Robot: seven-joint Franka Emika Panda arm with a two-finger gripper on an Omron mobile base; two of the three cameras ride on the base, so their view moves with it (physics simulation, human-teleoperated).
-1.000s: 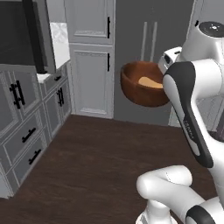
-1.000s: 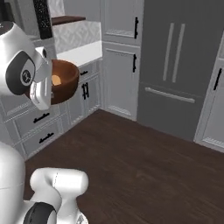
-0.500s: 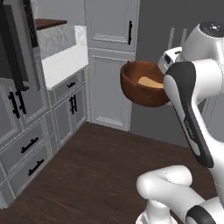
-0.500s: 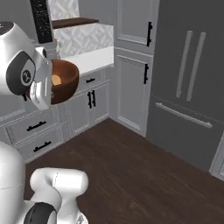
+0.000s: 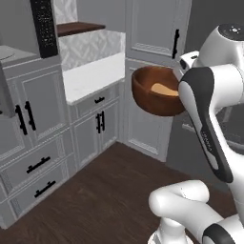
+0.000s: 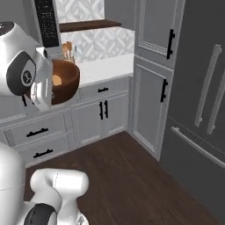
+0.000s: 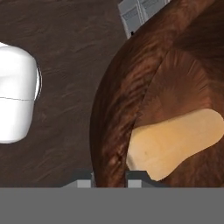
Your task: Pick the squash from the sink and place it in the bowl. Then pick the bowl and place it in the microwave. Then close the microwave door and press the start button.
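We find the bowl (image 5: 157, 90) carried high off the floor, out in front of the cabinets (image 5: 43, 143) and clear of the counter (image 5: 93, 76). The squash (image 7: 175, 142) lies loose inside it. In the hand view the gripper (image 7: 109, 179) sits at the bowl's near rim, one tip outside the wall and one inside, so we judge the fingers to be closed on the rim; the contact itself is cut off at the frame's edge.

Risks, as we judge them:
- The hold is on one edge only, with the whole bowl hanging to one side of it. A jolt or quick turn of the base could make the bowl pivot or slip in the fingers.
- The squash is unrestrained. If the bowl tilts towards its low side, it could slide and roll out over the rim.
- The black keypad strip (image 5: 44, 26) shows the microwave lies to the left, above the cabinets. A wide swing could strike the bowl's far wall on the frame or the door (image 5: 4, 95), whose edge shows at the left margin of the left base view.
- The arm (image 5: 209, 119) hides the bowl's right side, so clearance there cannot be checked.

Condition of the items: the bowl is dark reddish-brown, wood-grained, deep and smooth, and roughly level in both base views. The squash is pale tan, elongated with a slight neck, lying on its side against the inner wall, far smaller than the bowl.
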